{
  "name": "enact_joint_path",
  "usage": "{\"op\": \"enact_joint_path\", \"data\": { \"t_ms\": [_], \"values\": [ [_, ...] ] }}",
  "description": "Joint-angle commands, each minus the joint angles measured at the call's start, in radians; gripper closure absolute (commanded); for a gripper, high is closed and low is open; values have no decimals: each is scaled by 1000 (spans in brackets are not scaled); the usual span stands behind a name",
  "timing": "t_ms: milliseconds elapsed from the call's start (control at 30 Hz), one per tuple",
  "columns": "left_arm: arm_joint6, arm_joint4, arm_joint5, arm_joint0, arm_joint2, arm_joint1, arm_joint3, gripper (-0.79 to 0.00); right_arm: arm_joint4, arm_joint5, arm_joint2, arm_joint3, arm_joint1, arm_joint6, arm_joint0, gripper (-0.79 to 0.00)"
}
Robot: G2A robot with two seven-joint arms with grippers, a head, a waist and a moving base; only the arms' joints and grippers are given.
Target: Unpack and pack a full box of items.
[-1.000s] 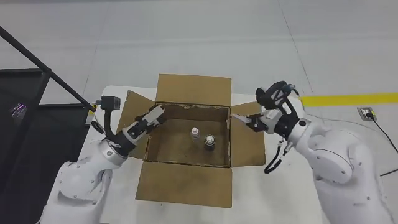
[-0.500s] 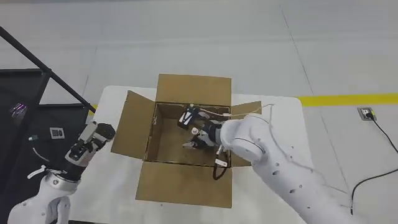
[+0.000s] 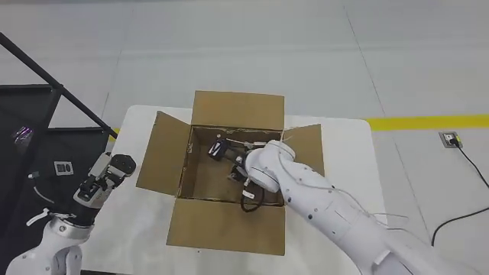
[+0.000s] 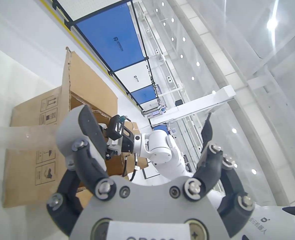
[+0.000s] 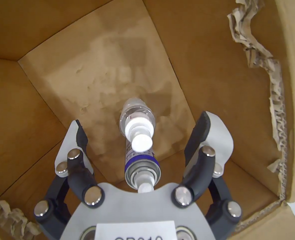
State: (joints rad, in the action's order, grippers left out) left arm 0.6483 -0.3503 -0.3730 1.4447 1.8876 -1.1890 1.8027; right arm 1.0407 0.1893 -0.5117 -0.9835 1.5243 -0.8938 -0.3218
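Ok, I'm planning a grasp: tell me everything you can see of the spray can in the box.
The spray can is a slim metal cylinder: silver domed top, white nozzle, blue band above a pale printed body. It stands upright on the floor of the cardboard box, close beside a clear bottle; whether they touch cannot be told. The right gripper is over it, fingers open, not gripping it.

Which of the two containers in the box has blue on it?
The spray can: blue band under its top; the plastic bottle beside it is clear.
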Motion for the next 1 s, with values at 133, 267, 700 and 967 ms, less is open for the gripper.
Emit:
{"op": "enact_joint_path", "data": {
  "t_ms": [133, 267, 700, 967],
  "values": [
    [0, 0, 0, 0, 0, 0, 0, -785, -34, 25, 5, 110, 37, 22, 29, 0],
    [0, 0, 0, 0, 0, 0, 0, -785, -40, 63, 8, 143, 52, 19, 42, 0],
    [0, 0, 0, 0, 0, 0, 0, -785, -13, 101, -94, -43, 20, -34, 30, 0],
    [0, 0, 0, 0, 0, 0, 0, -785, 147, 64, -404, -606, -111, -186, -218, 0]
  ]
}}
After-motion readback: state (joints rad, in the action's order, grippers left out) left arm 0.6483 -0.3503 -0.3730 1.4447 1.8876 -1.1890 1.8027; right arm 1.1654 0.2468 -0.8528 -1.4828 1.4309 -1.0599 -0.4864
